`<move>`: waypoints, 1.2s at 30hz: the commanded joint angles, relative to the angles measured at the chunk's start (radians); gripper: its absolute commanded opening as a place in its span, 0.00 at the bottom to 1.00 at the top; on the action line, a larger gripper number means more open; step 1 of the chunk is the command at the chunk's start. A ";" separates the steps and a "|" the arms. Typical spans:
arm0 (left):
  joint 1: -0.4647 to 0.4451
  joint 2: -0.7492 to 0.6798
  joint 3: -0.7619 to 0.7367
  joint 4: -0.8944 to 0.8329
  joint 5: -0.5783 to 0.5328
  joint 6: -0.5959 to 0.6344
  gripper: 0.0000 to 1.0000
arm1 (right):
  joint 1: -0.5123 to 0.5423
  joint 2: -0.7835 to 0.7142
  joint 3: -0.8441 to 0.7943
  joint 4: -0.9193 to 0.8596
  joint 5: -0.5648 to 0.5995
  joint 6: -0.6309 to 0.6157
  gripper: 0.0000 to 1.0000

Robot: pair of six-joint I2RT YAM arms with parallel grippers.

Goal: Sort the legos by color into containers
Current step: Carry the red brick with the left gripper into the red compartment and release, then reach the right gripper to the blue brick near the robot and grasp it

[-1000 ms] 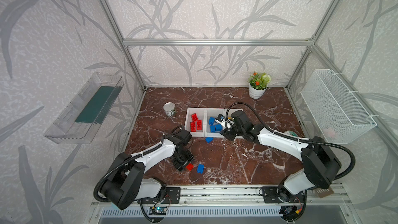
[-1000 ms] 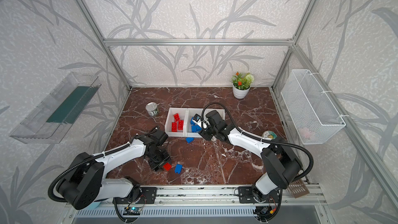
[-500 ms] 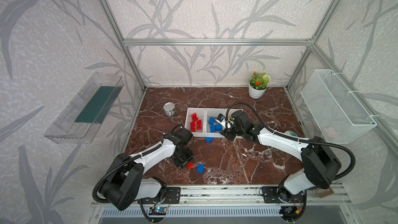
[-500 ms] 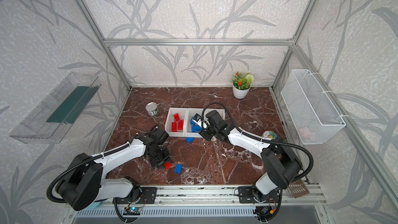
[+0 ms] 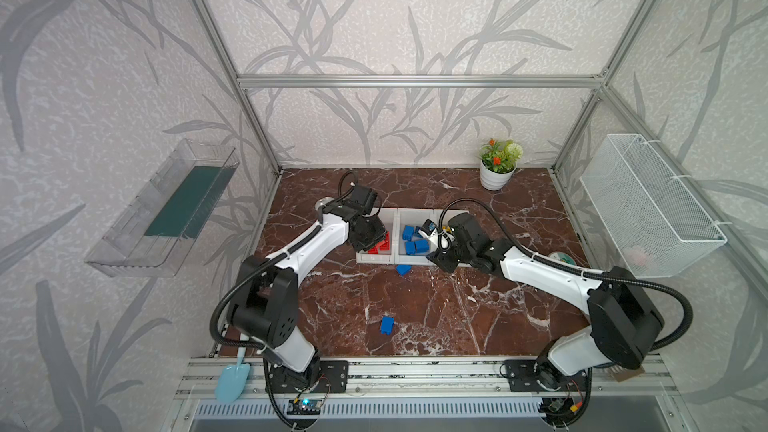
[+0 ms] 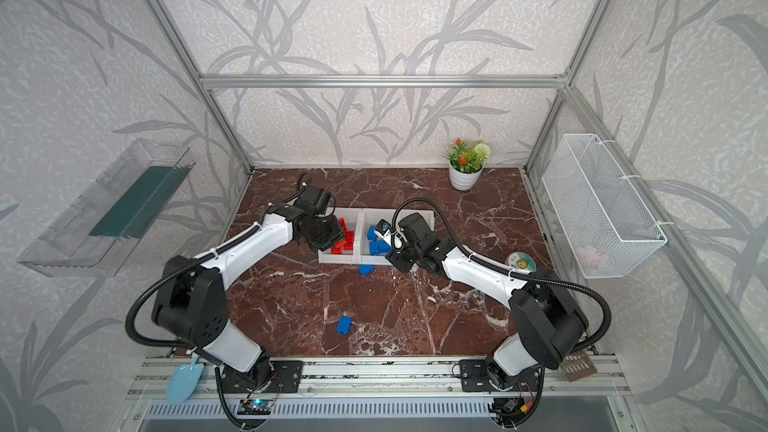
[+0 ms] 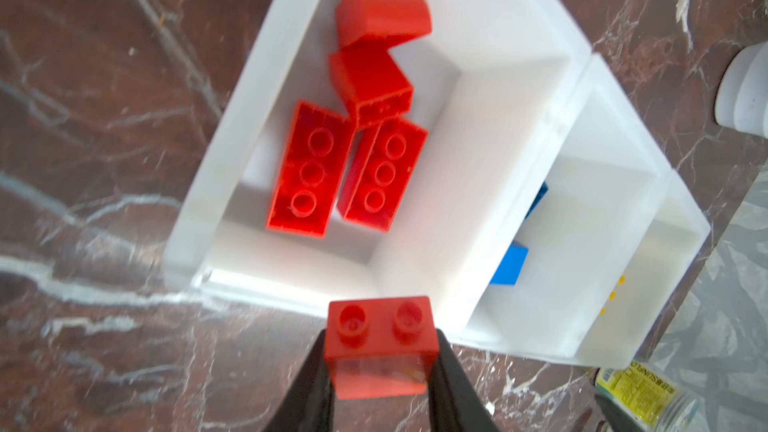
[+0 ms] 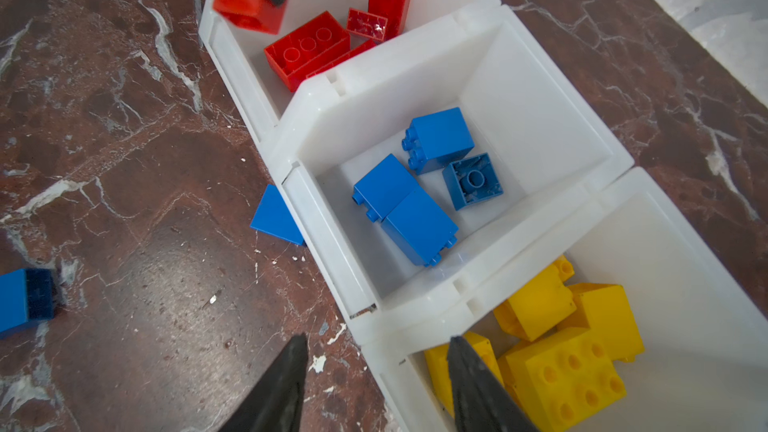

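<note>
Left end effector (image 7: 380, 353) pinches a square red brick (image 7: 380, 328) by its sides, studs facing the wrist camera. The brick hangs above the front lip of the containers (image 5: 376, 260), at the end bin of the row. That red container (image 7: 490, 89) holds four red legos (image 7: 305, 168): two oblong ones side by side with undersides up, and two smaller ones nearer its back wall. The middle container (image 8: 540, 89) holds four blue legos (image 8: 419, 226), all square. The third container (image 8: 685, 268) holds a cluster of yellow legos (image 8: 569, 371); the count cannot be told. Right end effector (image 8: 376, 344) has its jaws spread with nothing between them, and it hovers over the front lip where the middle and third containers meet. One loose blue brick (image 8: 274, 218) lies on the counter (image 8: 145, 201) just beside the front of the middle container, partly hidden by the lip. A second blue brick (image 5: 387, 324) lies on the counter well in front of the row, apart from both arms.
</note>
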 commanded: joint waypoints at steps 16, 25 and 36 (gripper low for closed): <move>0.034 0.120 0.063 0.084 -0.028 0.150 0.52 | 0.009 -0.070 0.012 -0.134 0.049 0.094 0.55; 0.069 0.022 -0.006 0.131 -0.050 0.188 0.53 | 0.078 -0.010 0.040 -0.134 0.075 0.129 0.55; 0.105 -0.125 -0.155 0.173 -0.114 0.204 0.54 | 0.190 0.086 0.102 -0.148 0.074 0.124 0.55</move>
